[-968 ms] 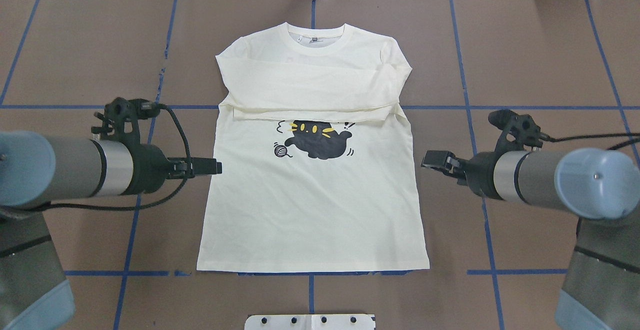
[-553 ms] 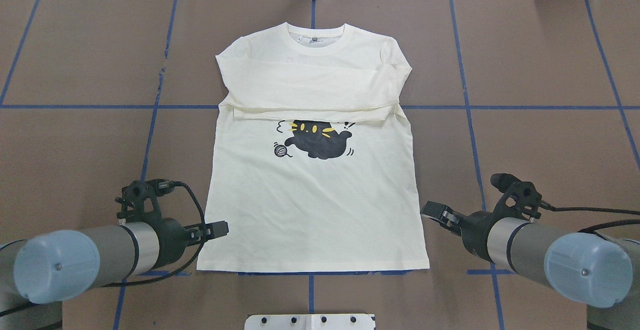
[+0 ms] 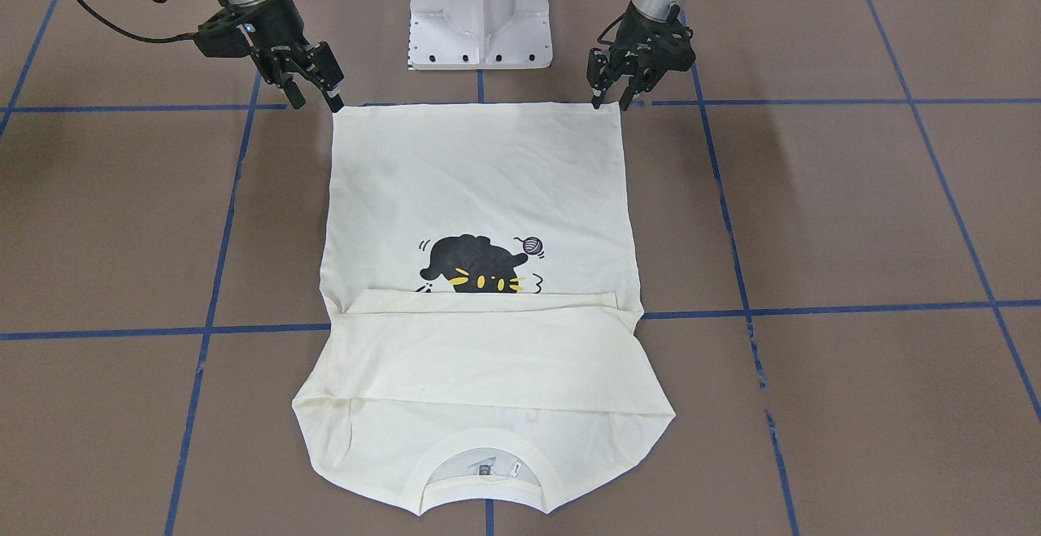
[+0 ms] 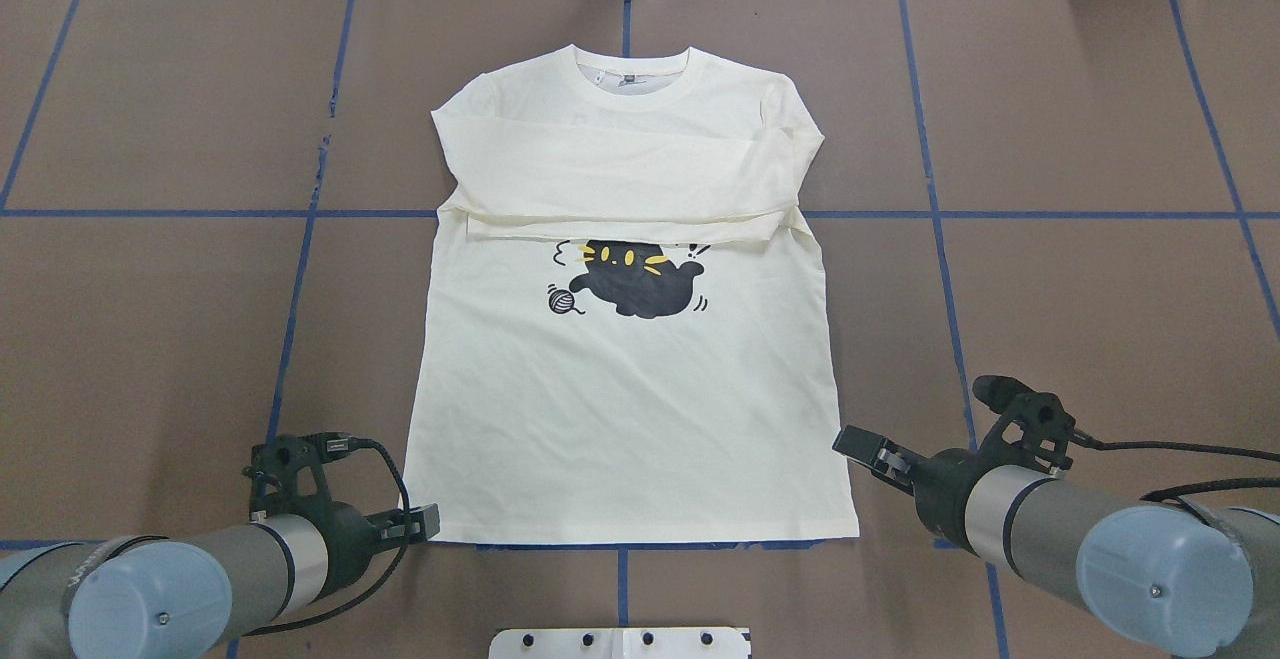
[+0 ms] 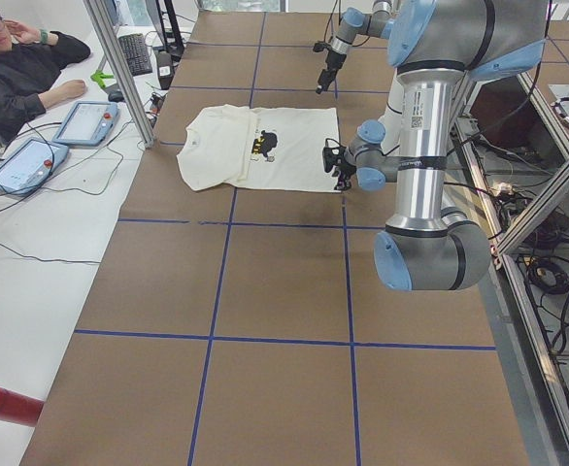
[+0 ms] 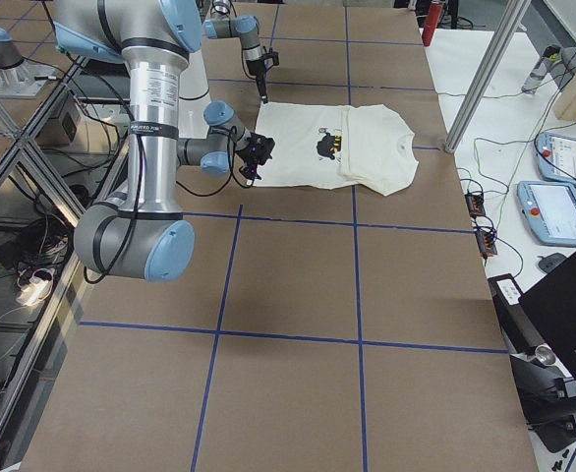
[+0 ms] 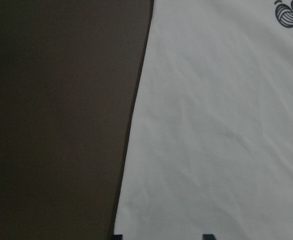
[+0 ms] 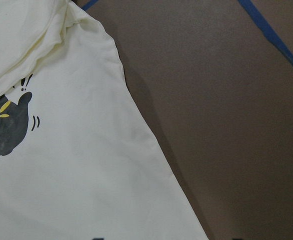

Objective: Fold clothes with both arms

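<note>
The cream long-sleeved shirt [image 4: 630, 409] lies flat and print side up, collar far from me, both sleeves folded across the chest. The black cat print [image 4: 630, 284] and the yarn ball [image 4: 563, 301] show; the red lettering is hidden. My left gripper [image 4: 425, 521] is open, low at the hem's left corner [image 3: 610, 101], its fingertips [image 7: 117, 236] over the shirt's edge. My right gripper [image 4: 860, 444] is open just off the hem's right corner [image 3: 315, 98]. Neither holds anything.
The white pedestal base [image 3: 480, 7] stands right behind the hem, between the arms. Blue tape lines [image 4: 290, 299] cross the brown table. In the exterior left view an operator [image 5: 13, 68] sits at a side bench with teach pendants [image 5: 85, 121].
Both arms have moved back toward the robot along the shirt's sides, from level with the cat print to the hem corners. The left has come lower and closer. The shirt has not moved.
</note>
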You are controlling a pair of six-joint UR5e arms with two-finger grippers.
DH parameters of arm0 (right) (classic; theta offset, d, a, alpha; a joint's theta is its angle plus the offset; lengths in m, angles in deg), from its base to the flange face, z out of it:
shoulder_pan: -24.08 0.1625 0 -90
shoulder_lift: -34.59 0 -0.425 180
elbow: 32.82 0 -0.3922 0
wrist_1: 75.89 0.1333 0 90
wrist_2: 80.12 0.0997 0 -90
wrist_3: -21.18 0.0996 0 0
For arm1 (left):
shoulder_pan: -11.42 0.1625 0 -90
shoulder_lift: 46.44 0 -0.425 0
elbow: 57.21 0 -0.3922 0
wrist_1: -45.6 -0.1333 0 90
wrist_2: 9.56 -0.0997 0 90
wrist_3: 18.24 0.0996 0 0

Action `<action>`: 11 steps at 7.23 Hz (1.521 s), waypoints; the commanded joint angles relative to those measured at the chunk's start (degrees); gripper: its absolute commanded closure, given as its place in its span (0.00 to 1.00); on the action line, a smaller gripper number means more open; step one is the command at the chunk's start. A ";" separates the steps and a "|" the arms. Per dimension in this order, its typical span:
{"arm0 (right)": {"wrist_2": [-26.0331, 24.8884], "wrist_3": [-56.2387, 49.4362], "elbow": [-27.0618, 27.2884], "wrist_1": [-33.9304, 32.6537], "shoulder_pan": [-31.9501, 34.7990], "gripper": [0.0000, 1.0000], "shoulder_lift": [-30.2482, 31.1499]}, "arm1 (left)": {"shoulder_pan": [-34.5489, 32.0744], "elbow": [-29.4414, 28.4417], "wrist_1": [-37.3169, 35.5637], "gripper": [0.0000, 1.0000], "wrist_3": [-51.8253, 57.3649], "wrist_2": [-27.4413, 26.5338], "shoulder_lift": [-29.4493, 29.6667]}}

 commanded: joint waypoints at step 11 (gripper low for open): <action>-2.36 0.01 0.00 0.00 -1.58 0.11 0.01 | 0.34 -0.91 -0.09 0.59 0.04 -0.14 -1.01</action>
